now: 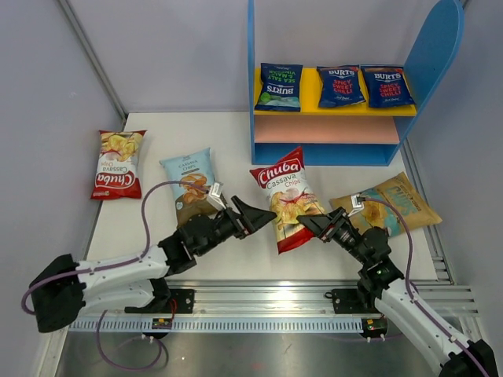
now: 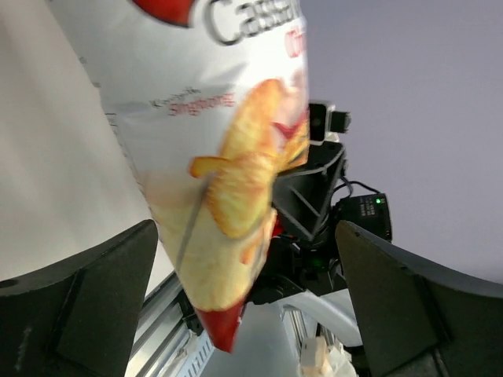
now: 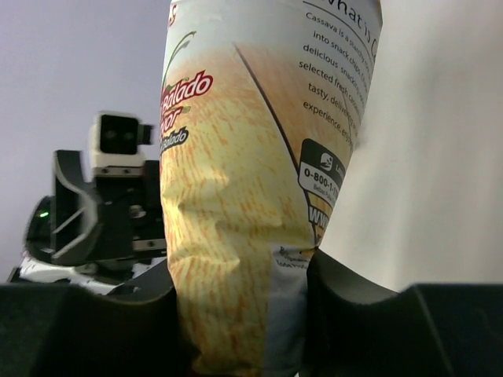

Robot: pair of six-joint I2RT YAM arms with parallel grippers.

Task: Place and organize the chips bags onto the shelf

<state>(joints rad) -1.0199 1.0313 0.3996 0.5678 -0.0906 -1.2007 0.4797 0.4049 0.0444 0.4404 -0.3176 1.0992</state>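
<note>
Right claw [image 1: 309, 226]: closed on the lower end of a Chuba bag [image 1: 285, 195]. Its wrist view shows the bag pinched tight between both fingers [image 3: 346, 302], printed back toward the camera.
Held Chuba bag: mid-bench, in front of the shelf [image 1: 437, 55] and apart from it, tilted with its red top toward the shelf.
Left claw [image 1: 259, 215]: open, jaws spread wide, just beside the held bag's left edge. In its wrist view the bag hangs between the two fingers [image 2: 90, 306] and apart from both, with the right arm's wrist behind it.
Shelf: at the far right of the bench [image 1: 236, 133], tall rounded blue side on the right.
Yellow board [image 1: 310, 98]: carries three Burts bags [image 1: 341, 85] side by side, spanning most of its width.
Pink board [image 1: 326, 129]: below the yellow one, above the blue base [image 1: 322, 154].
Second Chuba bag [image 1: 118, 163]: flat at the far left, well apart from both arms.
Cassava bag [image 1: 187, 182]: flat – its near end is hidden under the left arm's wrist.
Tan-gold bag [image 1: 393, 200]: flat at the right, just behind the right arm, its near-left corner covered by that wrist.
Rail [image 1: 275, 302]: runs along the near edge, with both arm bases on it.
</note>
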